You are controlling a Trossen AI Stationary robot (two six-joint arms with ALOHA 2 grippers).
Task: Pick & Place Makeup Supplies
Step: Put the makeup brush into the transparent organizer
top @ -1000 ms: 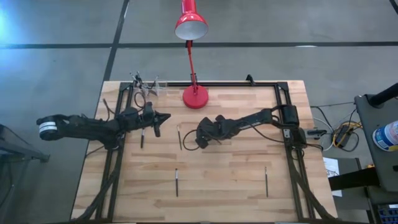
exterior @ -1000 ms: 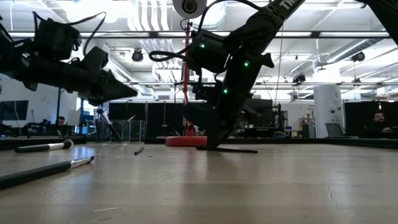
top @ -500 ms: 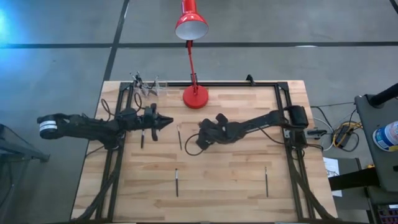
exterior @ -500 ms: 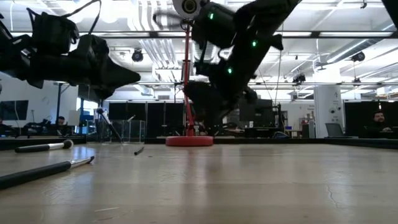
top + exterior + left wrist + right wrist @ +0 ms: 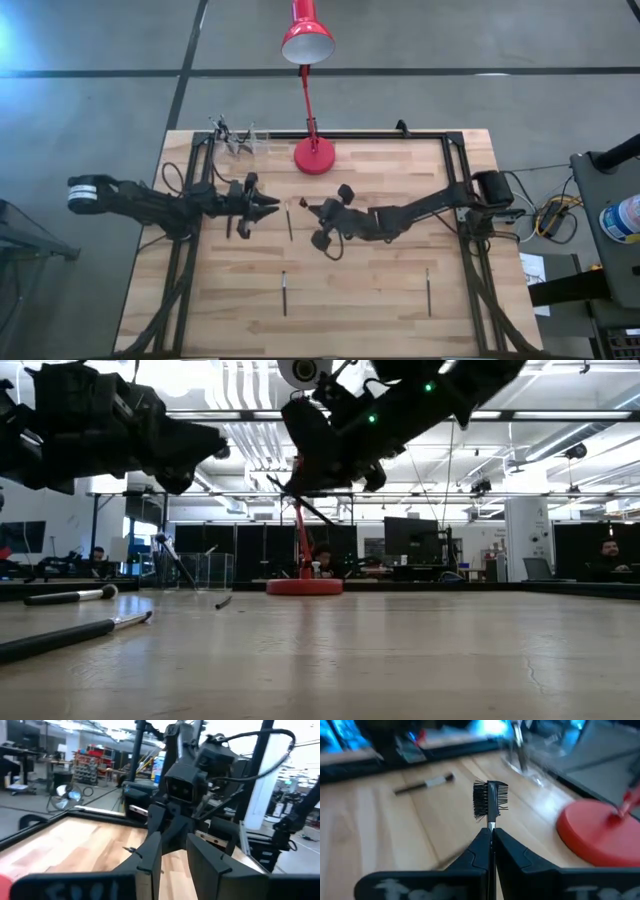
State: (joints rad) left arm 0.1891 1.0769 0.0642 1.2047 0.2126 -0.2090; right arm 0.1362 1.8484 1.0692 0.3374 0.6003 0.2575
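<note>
the pale wood-plank tabletop point(image 5: 380, 300) carries a black frame point(image 5: 455, 150) along its far edge and down both sides, and the round base of a red desk lamp point(image 5: 314, 155) stands at the middle of the far edge, with a clear holder point(image 5: 240, 140) near the far left corner. thin dark makeup sticks lie flat on the wood: one point(image 5: 284, 293) toward the near left, one point(image 5: 428, 291) toward the near right, a slim one point(image 5: 290, 222) near the middle, and one point(image 5: 228, 222) under the left arm.

Pale planked wood table point(image 5: 380, 290), matt; glossy red lamp base point(image 5: 597, 832); bristly comb brush point(image 5: 490, 800).
</note>
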